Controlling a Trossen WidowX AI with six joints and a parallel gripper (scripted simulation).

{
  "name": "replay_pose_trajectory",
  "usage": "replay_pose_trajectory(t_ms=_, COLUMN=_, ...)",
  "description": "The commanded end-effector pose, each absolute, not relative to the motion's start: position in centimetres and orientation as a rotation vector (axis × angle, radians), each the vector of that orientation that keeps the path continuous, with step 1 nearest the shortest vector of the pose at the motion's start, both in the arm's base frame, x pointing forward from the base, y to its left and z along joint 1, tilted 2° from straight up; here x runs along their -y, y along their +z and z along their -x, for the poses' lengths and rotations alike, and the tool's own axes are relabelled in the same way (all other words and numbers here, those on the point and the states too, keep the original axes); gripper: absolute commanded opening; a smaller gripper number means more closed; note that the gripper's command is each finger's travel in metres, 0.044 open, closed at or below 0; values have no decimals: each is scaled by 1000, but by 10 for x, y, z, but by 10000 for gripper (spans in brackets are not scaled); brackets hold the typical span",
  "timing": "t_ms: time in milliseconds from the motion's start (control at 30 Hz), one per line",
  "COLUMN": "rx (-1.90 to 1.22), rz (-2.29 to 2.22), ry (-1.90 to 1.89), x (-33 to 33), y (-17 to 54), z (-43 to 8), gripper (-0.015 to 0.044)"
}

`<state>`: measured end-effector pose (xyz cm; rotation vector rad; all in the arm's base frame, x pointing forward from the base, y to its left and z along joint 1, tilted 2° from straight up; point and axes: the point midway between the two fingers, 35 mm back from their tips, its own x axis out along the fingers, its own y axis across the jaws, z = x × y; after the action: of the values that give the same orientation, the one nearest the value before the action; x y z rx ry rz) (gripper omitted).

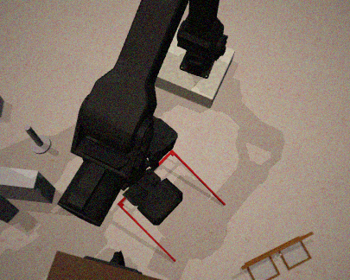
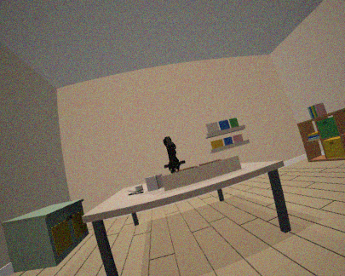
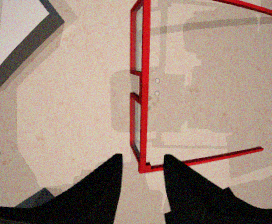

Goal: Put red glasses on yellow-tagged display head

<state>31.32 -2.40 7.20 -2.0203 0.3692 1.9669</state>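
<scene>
The red glasses (image 1: 200, 180) (image 3: 146, 55) lie with both temples spread out to the lower right in the top view; the arm covers most of their front. In the wrist view their front runs upright through the middle, lenses seen at a slant. Their shadow lies apart from the temples; whether they rest on anything cannot be told. My gripper (image 3: 143, 160) is open, one fingertip on each side of the front near its lower corner, with gaps to both. No display head or yellow tag can be made out.
Brown-framed glasses (image 1: 277, 251) lie at the lower right. A post on a round base (image 1: 41, 147) and pale blocks (image 1: 14, 176) stand at the left. A brown board (image 1: 74, 269) is at the bottom. The arm's pale base slab (image 1: 184, 84) is above. A pale block (image 3: 24, 25) shows upper left.
</scene>
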Motion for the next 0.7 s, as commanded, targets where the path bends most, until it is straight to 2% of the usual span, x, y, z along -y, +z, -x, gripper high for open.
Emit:
replay_pose_trajectory(t_ms=0, rx=-370, rz=2019, ry=1968, x=24, y=71, z=-313, gripper=186)
replay_pose_trajectory(t_ms=33, rx=-370, rz=2019, ry=1968, x=24, y=71, z=-313, gripper=200)
replay_pose_trajectory(t_ms=333, rx=-365, rz=2010, ry=1981, x=20, y=75, z=-313, gripper=200)
replay_pose_trajectory(t_ms=400, rx=-365, rz=2010, ry=1981, x=20, y=75, z=-313, gripper=147)
replay_pose_trajectory(t_ms=433, rx=-365, rz=2010, ry=1981, x=20, y=75, z=-313, gripper=140)
replay_pose_trajectory(t_ms=667, rx=-365, rz=2010, ry=1981, x=20, y=75, z=-313, gripper=140)
